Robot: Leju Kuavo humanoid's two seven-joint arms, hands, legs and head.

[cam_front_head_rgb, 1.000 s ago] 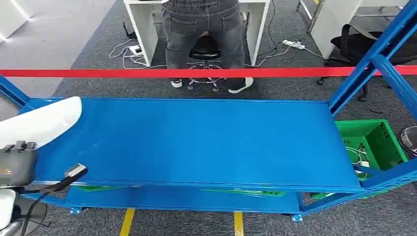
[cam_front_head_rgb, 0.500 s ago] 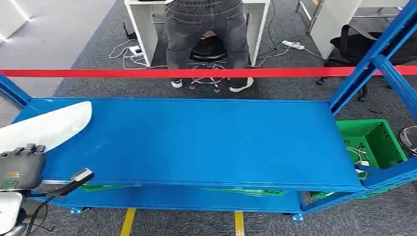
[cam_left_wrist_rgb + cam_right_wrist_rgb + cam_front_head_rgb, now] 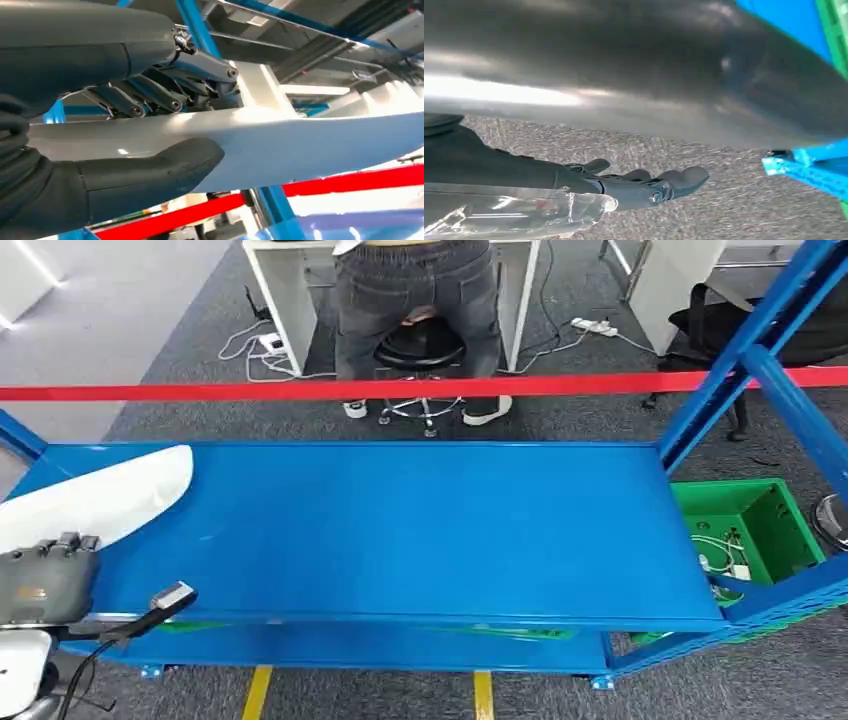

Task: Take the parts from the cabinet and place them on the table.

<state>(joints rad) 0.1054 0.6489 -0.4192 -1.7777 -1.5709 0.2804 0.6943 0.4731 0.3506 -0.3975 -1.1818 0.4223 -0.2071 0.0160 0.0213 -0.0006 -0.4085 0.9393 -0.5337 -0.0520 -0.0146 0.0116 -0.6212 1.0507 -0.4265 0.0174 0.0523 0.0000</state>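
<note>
At the near left edge of the head view the left hand (image 3: pixel 45 575) grips one end of a long white part (image 3: pixel 100 498), which stretches away from the hand over the left end of the blue shelf (image 3: pixel 420 530); against the picture of a second ago the part's rounded far tip now reaches further right and the hand sits a little further right. The left wrist view shows the thick thumb (image 3: pixel 150 170) pressed under the white part (image 3: pixel 280 145) and the darker fingers over its top, so the part is clamped between them. The right hand (image 3: pixel 644 187) hangs over grey carpet, its fingers loosely curled around nothing, a clear plastic wrap (image 3: pixel 509 212) beside it. Right of the shelf stands a green bin (image 3: pixel 750 525) with white cables in it. Beyond the shelf runs a red tape (image 3: pixel 300 390), and behind it a person (image 3: pixel 415 300) in dark jeans stands at a stool, shifted slightly left in the picture, as has the whole scene.
</note>
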